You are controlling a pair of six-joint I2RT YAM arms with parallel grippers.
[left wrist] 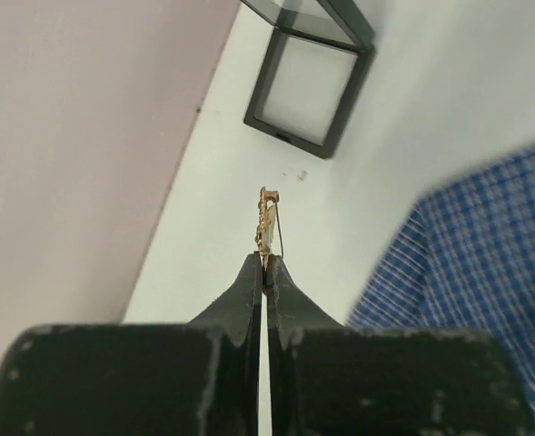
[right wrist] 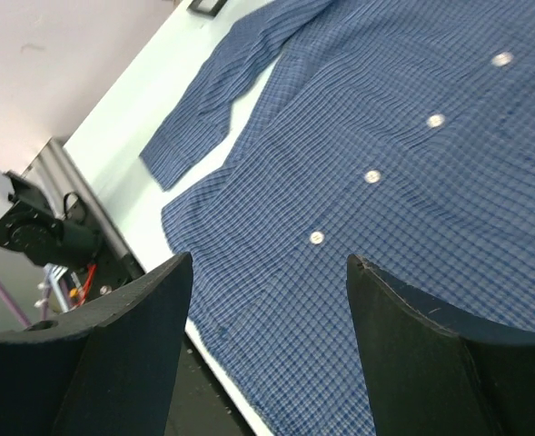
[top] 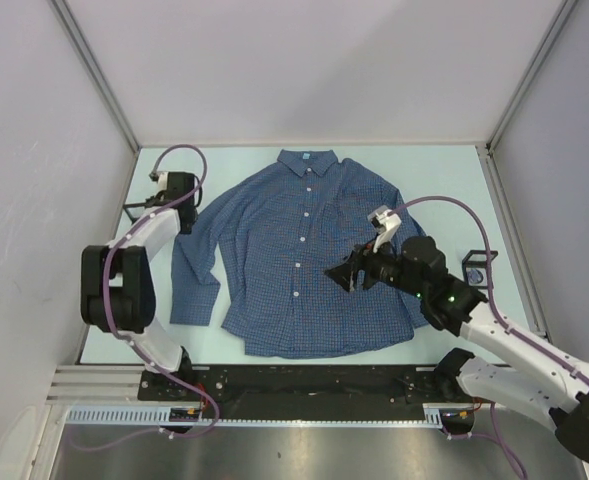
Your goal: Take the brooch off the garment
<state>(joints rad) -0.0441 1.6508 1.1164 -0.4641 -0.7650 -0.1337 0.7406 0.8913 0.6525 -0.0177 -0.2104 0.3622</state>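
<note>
Barely a speck, the brooch [left wrist: 267, 222] shows only in the left wrist view, edge-on and slightly blurred, its flower form hard to make out; from above it cannot be picked out at all. The left gripper [left wrist: 264, 265] is clamped tight on its lower end, holding it clear of the shirt [top: 294, 250], over bare table [top: 444, 190] near the left wall. A black-framed box [left wrist: 308, 86], cut off at the top edge, lies just beyond the brooch, and a blurred edge of the shirt fills that view's right side. The shirt lies flat mid-table, collar away from the arms. A second black frame [top: 477, 268] sits by the right wall. The left arm [top: 139, 245] reaches forward alongside the shirt's sleeve, elbow folded. The right gripper [right wrist: 267, 263] hovers over the shirt's front beside the button row [right wrist: 372, 176], jaws spread wide and holding nothing, its arm angled in from the right.
</note>
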